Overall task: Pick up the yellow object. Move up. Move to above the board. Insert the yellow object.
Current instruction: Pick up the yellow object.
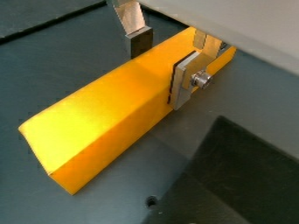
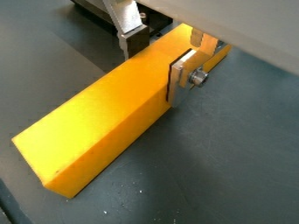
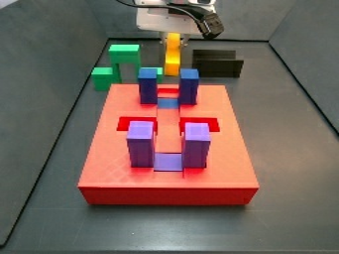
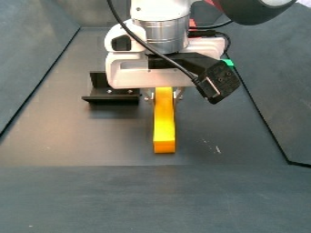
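The yellow object is a long yellow-orange bar lying between my gripper's fingers in both wrist views. One silver finger presses its near side and the other pad sits against its far side, so the gripper is shut on the bar near its middle. In a side view the bar sticks out from under the gripper, low over the dark floor. The red board with blue and purple pegs lies in front of the bar; the gripper is behind the board.
Green blocks stand behind the board's left side. A black block lies to the right of the bar and shows beside it in a wrist view. A dark piece sits beside the gripper. Grey walls ring the floor.
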